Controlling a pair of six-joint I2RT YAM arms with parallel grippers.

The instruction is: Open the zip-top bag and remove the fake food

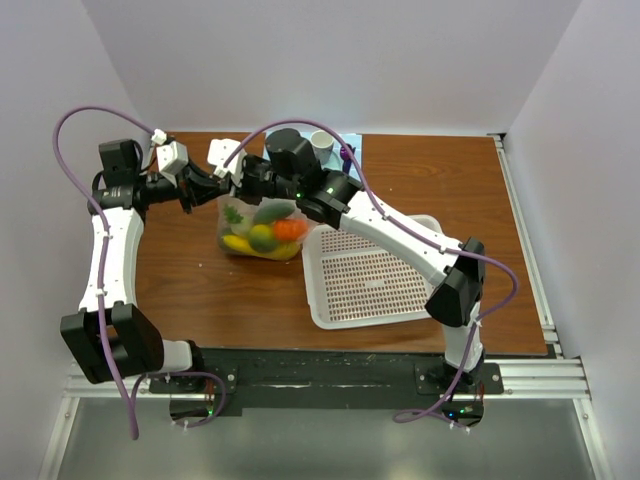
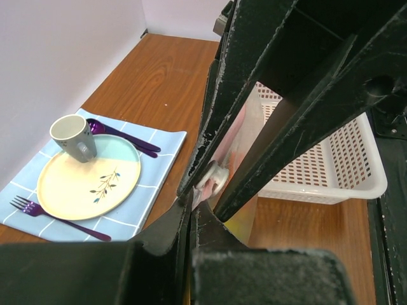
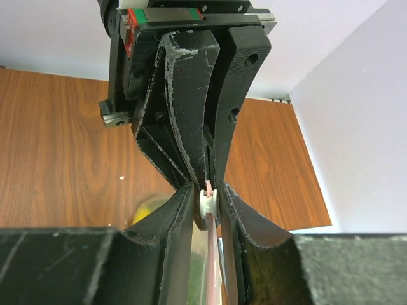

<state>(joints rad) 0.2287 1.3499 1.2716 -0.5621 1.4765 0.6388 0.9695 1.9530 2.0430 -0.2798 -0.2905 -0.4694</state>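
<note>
The zip-top bag (image 1: 258, 232) hangs upright over the table, held by its top edge. It holds the fake food: an orange piece (image 1: 290, 229), a green piece (image 1: 262, 237) and a yellow banana (image 1: 239, 243). My left gripper (image 1: 212, 184) is shut on the bag's top edge, which also shows in the left wrist view (image 2: 189, 202). My right gripper (image 1: 246, 181) faces it, tip to tip. In the right wrist view it (image 3: 208, 200) is closing on the white zipper slider (image 3: 208, 202) riding the pink zipper strip (image 3: 210, 260). The slider also shows in the left wrist view (image 2: 213, 177).
A white perforated basket (image 1: 370, 275) lies right of the bag, under the right arm. At the back, a blue placemat (image 2: 159, 165) carries a plate (image 2: 89, 178), a cup (image 2: 73, 135) and purple cutlery (image 2: 127, 136). White walls close three sides.
</note>
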